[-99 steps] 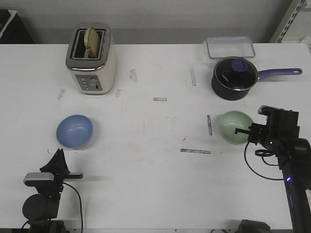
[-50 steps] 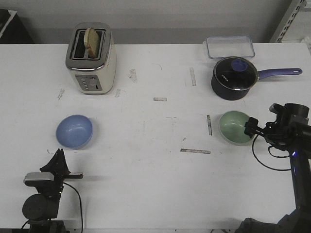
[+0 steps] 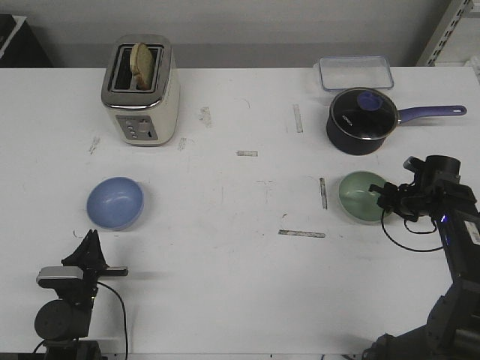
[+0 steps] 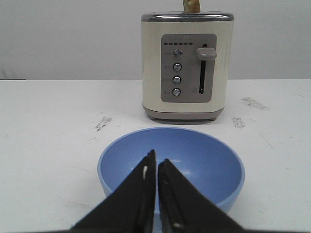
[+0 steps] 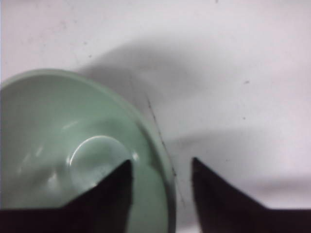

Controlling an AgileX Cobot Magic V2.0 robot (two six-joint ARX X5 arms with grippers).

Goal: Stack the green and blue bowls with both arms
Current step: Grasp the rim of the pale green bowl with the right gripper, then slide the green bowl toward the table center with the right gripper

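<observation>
Straddling the green bowl's (image 5: 73, 160) rim, the right pincer (image 5: 160, 174) gapes.

Right pincer (image 3: 388, 198) is closing in on the green bowl (image 3: 360, 196) from its 3 o'clock side, now straddling the rim, one finger inside, one outside.

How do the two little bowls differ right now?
The blue bowl sits on the robot's left, in front of the toaster; the green bowl sits on its right. The right gripper straddles the green bowl's rim, open; the shut left gripper isn't touching the blue one. Both look equal-sized, upright, empty.
</observation>
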